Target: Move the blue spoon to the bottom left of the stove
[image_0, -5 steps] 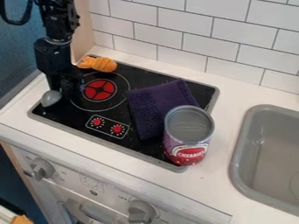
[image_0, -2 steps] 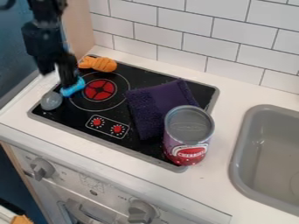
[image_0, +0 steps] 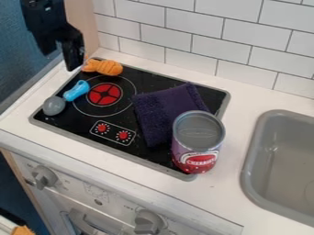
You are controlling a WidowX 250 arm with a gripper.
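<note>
The worktop [image_0: 215, 197] is white and surrounds the black stove top [image_0: 175, 73], which has a raised grey rim. Behind the stove top rises a wall of white tiles [image_0: 239, 36]. Below its near edge is the oven front [image_0: 122, 206], with two grey knobs (one towards the left, one further right). The grey sink [image_0: 262, 151] is set to the right of the stove top.

A folded purple cloth [image_0: 153, 110] lies on the right half of the stove top. Near its front-right corner stands an upright can [image_0: 199, 142] with a red and purple label (whether it touches the cloth, I cannot tell).

The black hand [image_0: 59, 59] hangs above the left back part of the stove top, open, its fingers apart with nothing between them. The blue spoon [image_0: 76, 91] rests at the left side of the stove top, its grey bowl towards the front-left corner and its blue handle slanting back beside the red burner [image_0: 105, 94]. An orange ribbed toy [image_0: 103, 67] lies at the stove top's back-left corner. Two small red dials [image_0: 113, 133] are marked near the front edge of the stove top (left of the cloth).
</note>
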